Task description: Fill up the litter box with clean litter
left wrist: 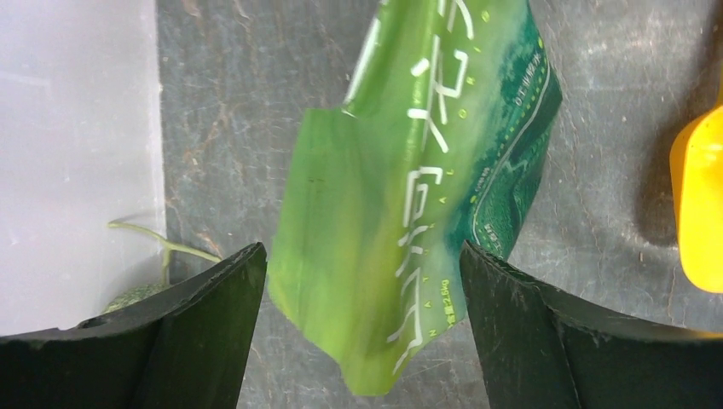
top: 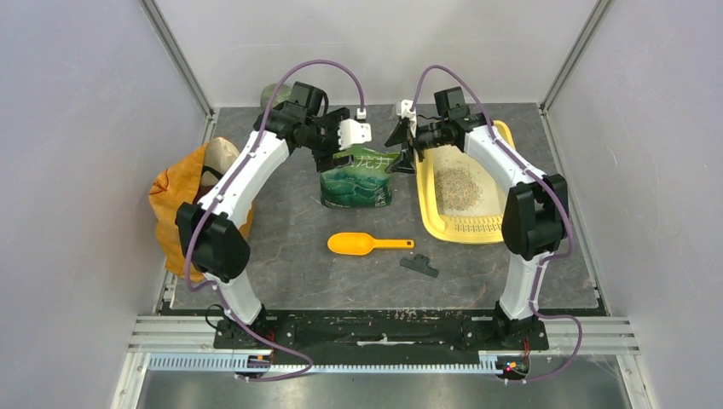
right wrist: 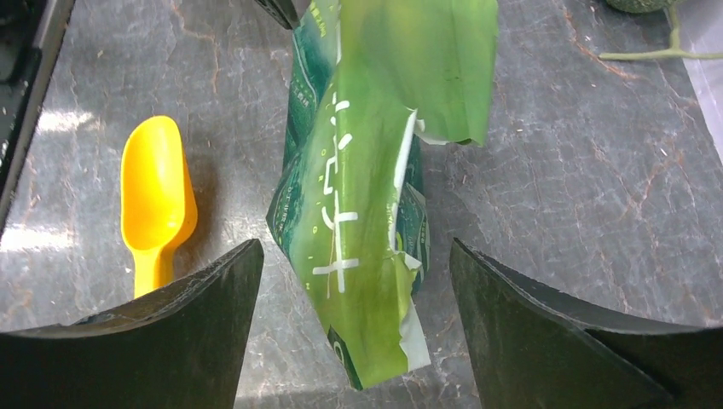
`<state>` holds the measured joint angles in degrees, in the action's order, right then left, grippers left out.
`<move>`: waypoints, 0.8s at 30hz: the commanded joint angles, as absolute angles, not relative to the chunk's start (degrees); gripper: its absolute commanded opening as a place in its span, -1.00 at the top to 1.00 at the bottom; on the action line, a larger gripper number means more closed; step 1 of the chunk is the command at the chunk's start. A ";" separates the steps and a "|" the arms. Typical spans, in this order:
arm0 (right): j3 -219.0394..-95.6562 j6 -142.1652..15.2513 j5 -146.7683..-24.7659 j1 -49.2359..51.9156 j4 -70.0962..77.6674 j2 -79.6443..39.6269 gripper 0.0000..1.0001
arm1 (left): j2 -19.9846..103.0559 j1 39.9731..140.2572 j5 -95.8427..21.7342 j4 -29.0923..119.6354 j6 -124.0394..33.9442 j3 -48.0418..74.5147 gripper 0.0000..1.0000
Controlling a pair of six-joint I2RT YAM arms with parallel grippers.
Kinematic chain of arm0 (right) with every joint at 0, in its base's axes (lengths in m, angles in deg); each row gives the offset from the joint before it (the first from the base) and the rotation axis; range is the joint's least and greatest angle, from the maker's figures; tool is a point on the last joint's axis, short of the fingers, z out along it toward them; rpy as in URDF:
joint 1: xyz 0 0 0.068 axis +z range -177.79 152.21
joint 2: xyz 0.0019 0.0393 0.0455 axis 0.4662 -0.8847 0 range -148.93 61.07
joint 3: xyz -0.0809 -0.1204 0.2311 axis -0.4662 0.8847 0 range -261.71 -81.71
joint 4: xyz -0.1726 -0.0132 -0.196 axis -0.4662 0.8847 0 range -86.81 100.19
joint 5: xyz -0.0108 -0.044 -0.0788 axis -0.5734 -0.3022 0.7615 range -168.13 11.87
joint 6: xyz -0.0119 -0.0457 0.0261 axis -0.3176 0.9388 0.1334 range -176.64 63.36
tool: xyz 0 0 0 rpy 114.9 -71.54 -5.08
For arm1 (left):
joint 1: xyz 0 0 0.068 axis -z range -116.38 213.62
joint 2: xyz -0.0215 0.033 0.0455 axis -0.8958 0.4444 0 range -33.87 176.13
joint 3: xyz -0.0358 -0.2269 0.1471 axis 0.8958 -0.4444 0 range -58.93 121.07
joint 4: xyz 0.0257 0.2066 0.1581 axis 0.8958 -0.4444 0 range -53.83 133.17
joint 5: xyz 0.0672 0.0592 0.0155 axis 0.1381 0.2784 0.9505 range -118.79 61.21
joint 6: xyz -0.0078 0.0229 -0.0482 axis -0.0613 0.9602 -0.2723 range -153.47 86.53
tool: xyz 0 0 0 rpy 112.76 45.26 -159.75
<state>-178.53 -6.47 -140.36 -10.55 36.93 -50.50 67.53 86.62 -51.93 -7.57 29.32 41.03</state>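
Observation:
The yellow litter box (top: 465, 235) lies at the right of the table, its slotted grille toward the arms. Grey-beige clean litter (top: 459, 183) is spread in its basin. A green printed pouch (top: 358, 186) stands left of it, top torn open. My left gripper (top: 335, 153) is open at the pouch's top left. In the left wrist view the gripper (left wrist: 361, 256) straddles the pouch's upper edge (left wrist: 409, 187) without touching. My right gripper (top: 402, 155) is open at the pouch's top right. In the right wrist view it (right wrist: 355, 247) straddles the torn corner (right wrist: 367, 187).
An orange scoop (top: 362, 244) lies in front of the pouch, also in both wrist views (left wrist: 699, 213) (right wrist: 155, 196). A black clip (top: 419, 266) lies to its right. An orange-yellow bag (top: 183, 192) stands at the left edge. A round green thing (top: 273, 92) sits at the back wall.

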 commanded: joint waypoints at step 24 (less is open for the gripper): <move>-170.34 -49.62 -118.70 -34.79 44.09 -14.41 -0.79 | 60.14 112.37 -70.42 6.48 6.99 18.56 -0.16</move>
<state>-171.49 -47.84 -126.05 -31.08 35.18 -18.30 63.47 109.42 -65.52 -5.23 10.89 28.57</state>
